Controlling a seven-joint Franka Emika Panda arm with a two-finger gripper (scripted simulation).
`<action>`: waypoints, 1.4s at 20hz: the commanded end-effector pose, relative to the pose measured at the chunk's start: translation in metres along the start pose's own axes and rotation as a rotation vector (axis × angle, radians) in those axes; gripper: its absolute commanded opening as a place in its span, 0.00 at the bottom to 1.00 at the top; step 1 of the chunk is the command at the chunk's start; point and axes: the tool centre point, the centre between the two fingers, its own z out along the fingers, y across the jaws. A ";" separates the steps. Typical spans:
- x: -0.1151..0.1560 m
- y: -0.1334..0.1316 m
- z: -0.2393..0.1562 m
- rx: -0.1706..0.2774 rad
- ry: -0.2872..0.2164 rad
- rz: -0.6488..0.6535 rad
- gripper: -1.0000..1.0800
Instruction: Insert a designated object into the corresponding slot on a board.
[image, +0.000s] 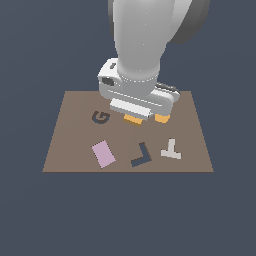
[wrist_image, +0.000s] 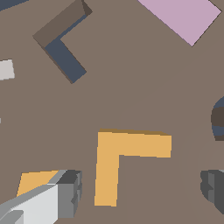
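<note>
Exterior view. Brown board (image: 75, 150) lies flat on a dark surface (image: 30, 215). The arm comes down from the top of frame over the board's far half; its end effector (image: 145, 116) sits low, just above the board. Two slivers of orange peek from under it: one below the white block is likely the orange L-shaped piece (image: 133, 119), the other, toward the exterior view's right, another orange piece (image: 161, 118). Shapes of both are mostly hidden by the arm. Nearer the camera: a pink rectangle (image: 103, 153), the dark navy L-shaped slot (image: 141, 156), a white T-shaped piece (image: 171, 150). A dark letter G (image: 100, 117) lies toward the exterior view's left, beside the end effector. Fingers not visible here.

Wrist view. The orange L (wrist_image: 109, 162) shows whole: flat, two arms at a right angle, about equal in length, lying on the board (wrist_image: 144, 78) between the two fingers (wrist_image: 70, 192). Fingers stand well apart, one on each side, neither touching the piece; the end effector (wrist_image: 142, 187) is wide open and holds nothing. The slot (wrist_image: 63, 57) is well apart from the piece, empty, its floor partly navy, partly shaded brown. Pink rectangle (wrist_image: 181, 15) is cut by the frame edge. The other orange piece is half hidden behind one finger. The G (wrist_image: 218, 119) and the T piece (wrist_image: 6, 70) are clipped at the edges, hard to read.
</note>
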 end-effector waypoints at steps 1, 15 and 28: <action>-0.001 -0.001 0.007 0.002 0.004 0.029 0.96; -0.002 -0.003 0.029 0.003 0.005 0.053 0.96; -0.002 -0.003 0.034 0.003 0.005 0.054 0.00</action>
